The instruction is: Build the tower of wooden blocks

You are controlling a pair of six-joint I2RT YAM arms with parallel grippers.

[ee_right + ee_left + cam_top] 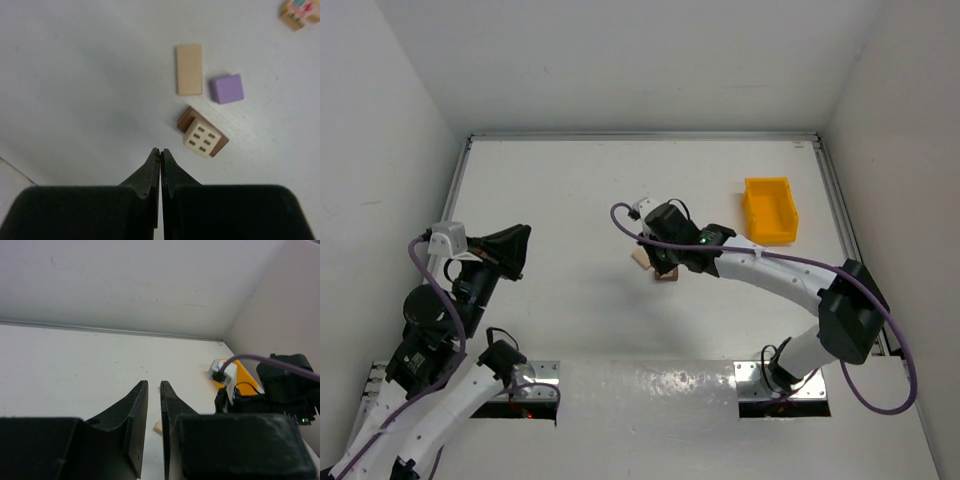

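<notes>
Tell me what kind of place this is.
Likely a robot lab test cell: a white table boxed in by plain white walls, two robot arms bolted at its near edge, plus a yellow bin and small wooden blocks on it.

Purple block, tan plank, dotted cream block, yellow bin.

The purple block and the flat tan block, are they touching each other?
Apart. The right wrist view shows a strip of bare table between the purple block and the flat tan block; their facing edges do not meet.
</notes>
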